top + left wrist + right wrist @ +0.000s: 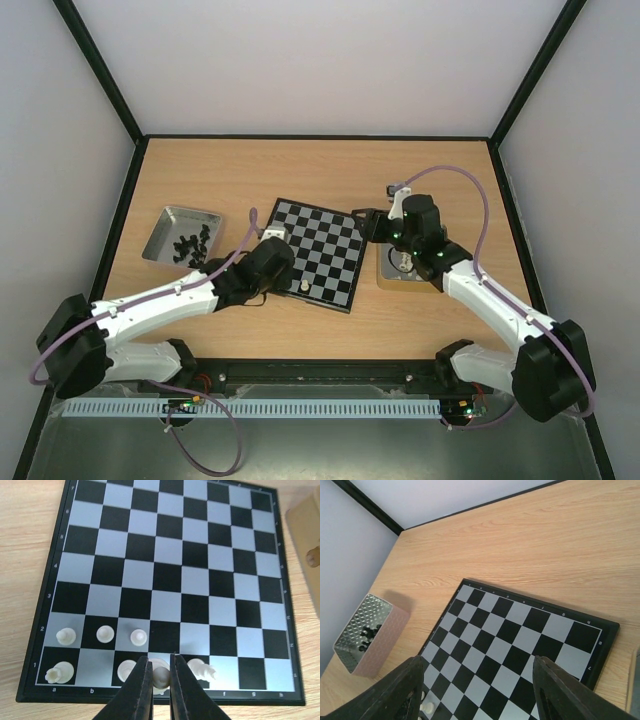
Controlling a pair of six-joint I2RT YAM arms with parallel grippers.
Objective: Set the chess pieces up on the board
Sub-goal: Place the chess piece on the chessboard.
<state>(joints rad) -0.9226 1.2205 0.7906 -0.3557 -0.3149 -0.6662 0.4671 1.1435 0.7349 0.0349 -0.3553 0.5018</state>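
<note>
**Left gripper (160, 661) clamped at the board's (170, 580) near rim**

The left gripper pinches a cream piece (161, 675) on the first row. White pieces (200, 669) crowd each side, with three pawns (105, 633) beyond, and open checks run to the far rim. The right gripper (477, 661), jaws apart, hangs by the board's right rim. A tin (160, 232) of black pieces (190, 245) sits left on the surface (300, 170).

board (318, 253): we see black-and-grey checks, lying flat, skewed, frame centre | white pieces (105, 633): we count seven on its two bottom-left rows | black pieces (190, 243): heaped off-board, frame left
</note>
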